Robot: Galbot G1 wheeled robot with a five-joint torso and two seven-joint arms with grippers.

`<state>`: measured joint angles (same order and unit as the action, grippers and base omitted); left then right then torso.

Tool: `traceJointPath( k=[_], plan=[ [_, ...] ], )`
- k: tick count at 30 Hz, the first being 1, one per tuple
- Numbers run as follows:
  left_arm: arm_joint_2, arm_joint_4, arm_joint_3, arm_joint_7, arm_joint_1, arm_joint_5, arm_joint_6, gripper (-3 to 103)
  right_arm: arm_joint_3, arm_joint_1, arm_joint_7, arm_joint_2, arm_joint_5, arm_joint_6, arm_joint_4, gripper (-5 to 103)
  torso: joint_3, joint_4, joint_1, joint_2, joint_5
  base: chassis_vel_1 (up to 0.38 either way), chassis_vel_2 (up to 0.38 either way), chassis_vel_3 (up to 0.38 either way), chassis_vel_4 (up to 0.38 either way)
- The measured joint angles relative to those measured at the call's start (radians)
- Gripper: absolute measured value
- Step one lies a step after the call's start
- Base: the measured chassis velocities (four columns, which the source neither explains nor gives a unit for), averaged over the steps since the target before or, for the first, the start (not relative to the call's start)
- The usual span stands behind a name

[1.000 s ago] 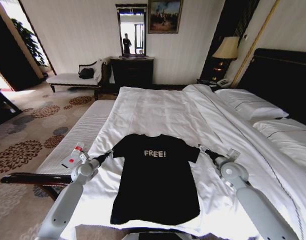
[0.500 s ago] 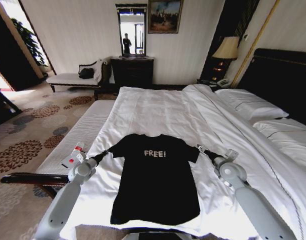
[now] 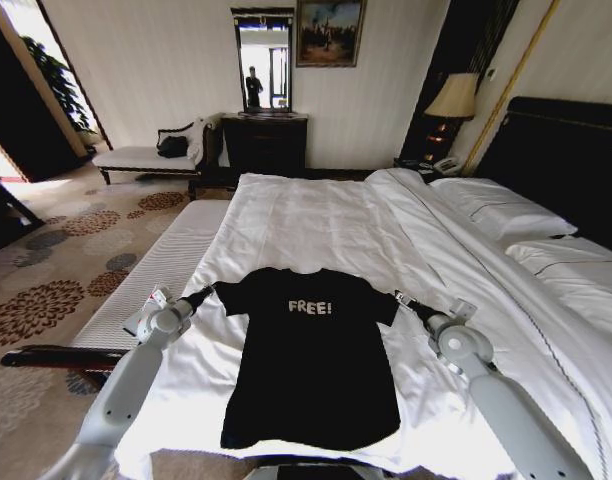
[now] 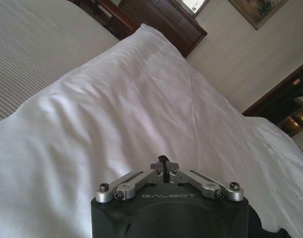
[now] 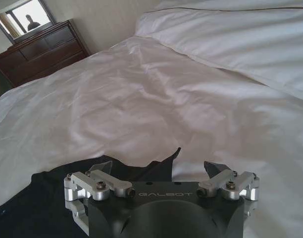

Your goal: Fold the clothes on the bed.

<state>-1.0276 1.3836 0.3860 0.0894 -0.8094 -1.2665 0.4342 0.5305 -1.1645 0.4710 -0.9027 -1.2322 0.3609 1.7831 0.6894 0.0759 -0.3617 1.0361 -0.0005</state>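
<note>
The clothes [image 3: 311, 370], a black T-shirt with white "FREE!" lettering, lie flat on the near end of the bed [image 3: 316, 215], chest up. My left gripper [image 3: 204, 295] is at the tip of the shirt's left sleeve. In the left wrist view this left gripper [image 4: 164, 163] is pinched shut over the white sheet [image 4: 141, 109]. My right gripper [image 3: 399, 297] sits at the right sleeve. In the right wrist view the right gripper [image 5: 159, 166] stands open, with the black cloth [image 5: 37, 198] rising in a peak between its fingers.
A narrow white-cushioned bench [image 3: 161, 265] runs along the bed's left side, with a small red-and-white item [image 3: 138, 322] beside my left arm. Pillows [image 3: 506, 210] and a dark headboard [image 3: 566, 150] are at the right. A dresser [image 3: 264, 142] and chaise [image 3: 146, 158] stand by the far wall.
My left gripper has closed at the tip of the left sleeve and risen a little. The right gripper has barely shifted.
</note>
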Motion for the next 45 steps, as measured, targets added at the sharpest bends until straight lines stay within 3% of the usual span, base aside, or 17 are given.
traceJointPath(
  k=[8,13,17,20,21,25,26,31,32,36,38,41,45],
  plan=[
    [0.001,-0.041,-0.015,0.001,0.010,0.037,-0.001,0,0.002,0.008,0.000,-0.001,0.000,0.000,-0.011,100,0.000,-0.0005,0.000,0.000,-0.0001,0.000,0.000,0.000,0.000],
    [-0.008,-0.004,0.000,0.023,-0.023,0.052,-0.007,0,-0.003,0.013,0.000,-0.005,0.000,0.000,-0.014,100,0.000,-0.0001,0.000,0.000,-0.0001,0.000,0.000,0.000,0.000],
    [0.001,0.073,0.060,0.051,-0.089,0.051,0.003,11,0.000,0.016,0.001,-0.006,-0.002,-0.001,-0.014,100,0.000,-0.0002,0.000,0.000,-0.0002,0.000,0.000,0.000,0.000],
    [0.028,0.190,0.159,0.079,-0.173,0.013,0.031,26,0.004,0.018,0.001,-0.003,-0.006,-0.001,-0.014,100,0.000,-0.0009,0.000,0.000,-0.0002,0.000,0.000,0.000,0.000],
    [0.028,0.190,0.159,0.079,-0.173,0.013,0.031,26,0.004,0.018,0.001,-0.003,-0.006,-0.001,-0.014,100,0.000,-0.0009,0.000,0.000,-0.0002,0.000,0.000,0.000,0.000],
    [0.076,0.373,0.299,0.114,-0.228,-0.078,0.058,43,-0.003,0.030,0.001,-0.002,-0.008,-0.001,-0.014,100,0.000,-0.0004,0.000,0.000,0.0000,0.000,0.000,0.000,0.000],
    [0.076,0.373,0.299,0.114,-0.228,-0.078,0.058,43,-0.003,0.030,0.001,-0.002,-0.008,-0.001,-0.014,100,0.000,-0.0004,0.000,0.000,0.0000,0.000,0.000,0.000,0.000],
    [0.134,0.553,0.406,0.163,-0.225,-0.194,0.056,64,-0.013,0.052,0.007,0.000,-0.038,-0.001,-0.031,100,0.000,-0.0002,0.000,0.000,0.0001,0.000,0.000,0.000,0.000],
    [0.134,0.553,0.406,0.163,-0.225,-0.194,0.056,64,-0.013,0.052,0.007,0.000,-0.038,-0.001,-0.031,100,0.000,-0.0002,0.000,0.000,0.0001,0.000,0.000,0.000,0.000],
    [0.181,0.674,0.452,0.154,-0.262,-0.203,0.039,86,-0.008,0.056,0.020,0.002,-0.094,-0.001,-0.039,100,0.000,-0.0005,0.000,0.000,0.0001,0.000,0.000,0.000,0.000],
    [0.186,0.702,0.456,0.153,-0.275,-0.200,0.039,86,-0.006,0.053,0.021,0.002,-0.099,0.000,-0.037,100,0.000,-0.0006,0.000,0.000,0.0001,0.000,0.000,0.000,0.000],
    [0.179,0.750,0.446,0.162,-0.299,-0.153,0.047,98,-0.003,0.047,0.023,-0.002,-0.104,0.001,-0.026,100,0.000,-0.0002,0.000,0.000,0.0002,0.000,0.000,0.000,0.000],
    [0.149,0.784,0.437,0.171,-0.314,-0.138,0.050,100,0.004,0.049,0.035,-0.002,-0.153,0.003,-0.020,100,0.000,-0.0001,0.000,0.000,-0.0002,0.000,0.000,0.000,0.000]
  ],
)
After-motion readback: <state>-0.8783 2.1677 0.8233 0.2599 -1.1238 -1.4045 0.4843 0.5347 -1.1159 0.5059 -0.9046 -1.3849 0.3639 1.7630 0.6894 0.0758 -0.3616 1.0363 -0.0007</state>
